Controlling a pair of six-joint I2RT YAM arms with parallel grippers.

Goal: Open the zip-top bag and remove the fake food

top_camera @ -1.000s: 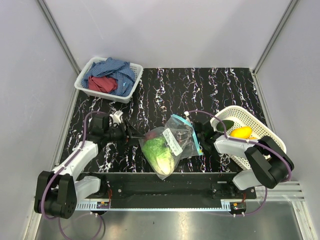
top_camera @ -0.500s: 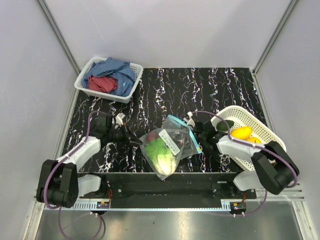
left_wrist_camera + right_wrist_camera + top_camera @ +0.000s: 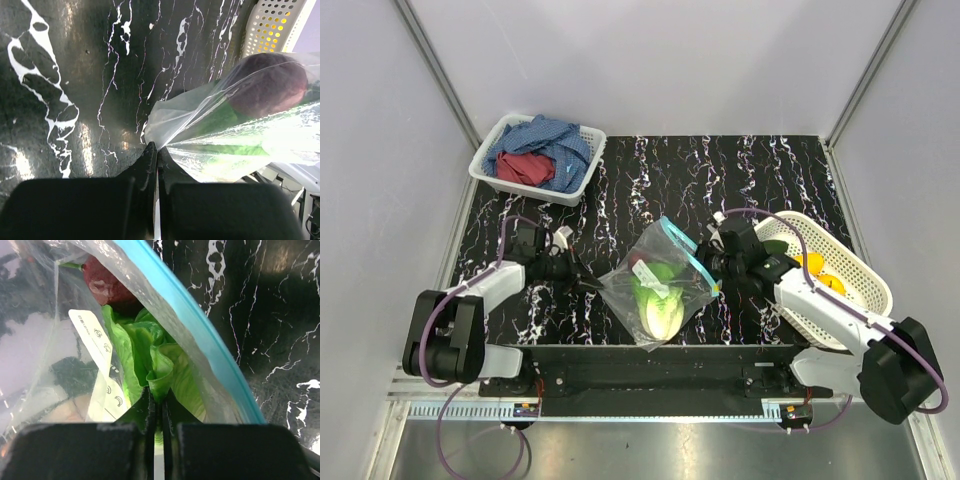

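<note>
The clear crinkly zip-top bag (image 3: 678, 292) lies on the black white-veined surface (image 3: 740, 170) between the two arms, stretched roughly left to right. Its closed bottom corner points at the left arm. Its teal-blue zip strip (image 3: 685, 250) runs slantwise along the end that faces the right arm.

The left hand (image 3: 592, 284) has its fingers pressed together on that bottom corner, and the left wrist view shows the film (image 3: 200, 115) pulled taut away from the pinch. The right hand (image 3: 712, 268) is at the mouth end. In its wrist view the fingers are closed on a fold of the light-green leafy toy lettuce (image 3: 150, 350), with the zip strip (image 3: 200, 340) passing just to their right. Whether a layer of film sits between fingers and leaf cannot be told.

The lettuce (image 3: 655, 305) fills the middle of the bag. The dark purple-red toy piece (image 3: 107, 282) lies beyond it, deeper in and farther from the right hand.

The coming move turns on that line. The lettuce lies straight ahead of the right hand, and the mouth opens back toward that arm and the white perforated oval basket (image 3: 855, 265), where a yellow toy lemon (image 3: 812, 263) rests. A pull along the bag's long axis, away from the left hand's pinch, looks like the way out.
</note>
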